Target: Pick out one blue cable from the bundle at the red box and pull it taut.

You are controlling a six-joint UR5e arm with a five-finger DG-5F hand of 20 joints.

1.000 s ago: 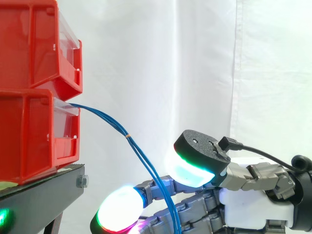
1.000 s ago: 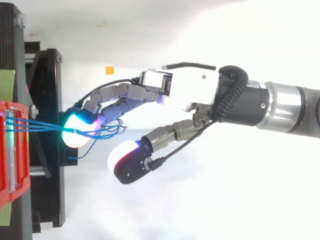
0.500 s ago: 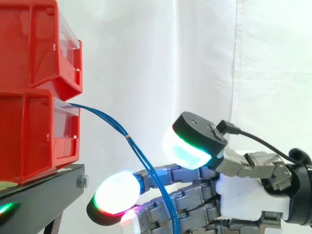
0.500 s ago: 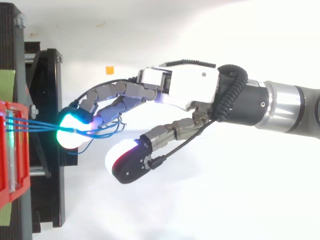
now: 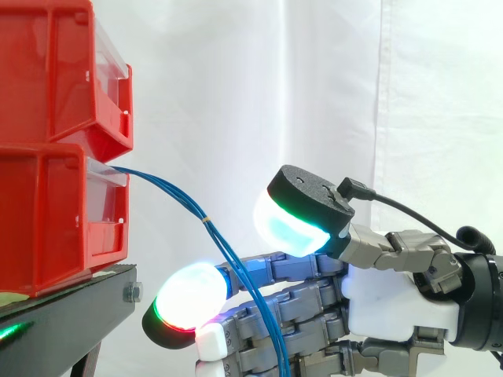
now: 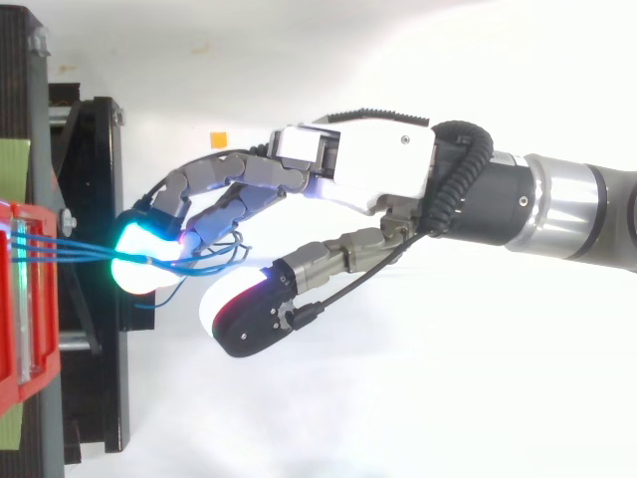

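A bundle of thin blue cables (image 5: 181, 200) leaves the front of the lower red box (image 5: 47, 220) and sags down to the right. In the top view the cables (image 6: 70, 250) run from the box to the hand's glowing fingertips (image 6: 139, 261) and loop loosely under them. The hand (image 5: 393, 294) reaches in from the right, its fingers stretched toward the box. The cables pass across the fingers just behind a glowing pad (image 5: 189, 297). The thumb (image 5: 302, 212) stands apart above and closes on nothing. Seen from above, the hand (image 6: 358, 169) is open.
A second red box (image 5: 55, 71) is stacked on the lower one. Both rest on a black stand (image 5: 71, 318) whose edge lies just left of the fingertips. A small orange mark (image 6: 217, 138) lies on the white floor. A white curtain hangs behind.
The hand has risen in the side view and edged left toward the box. Its thumb has lifted and come forward. The cables hang much as before.
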